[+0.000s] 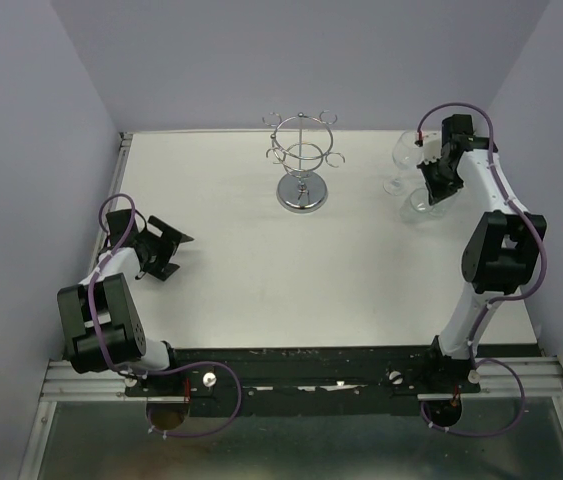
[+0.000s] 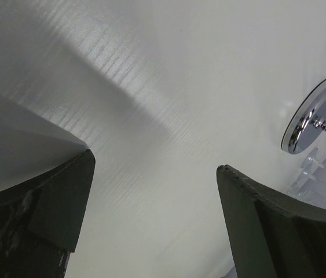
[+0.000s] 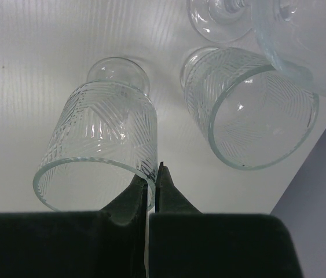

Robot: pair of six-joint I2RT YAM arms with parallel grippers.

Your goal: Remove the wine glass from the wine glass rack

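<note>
We saw right gripper (image 3: pixel 151 174) pinching rim of wine glass (image 3: pixel 96 150), far right of table (image 1: pixel 241 260), well apart from rack (image 1: pixel 303 160) at centre back. Second ribbed glass (image 3: pixel 255 110) just beside it. We noted left gripper (image 1: pixel 166 250) spread wide, near left edge.

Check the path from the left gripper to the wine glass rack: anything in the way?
Nothing visible. Only bare table lies between the open left gripper and the wine glass rack. The wine glasses stand far right, one pinched at its rim by the right gripper.
</note>
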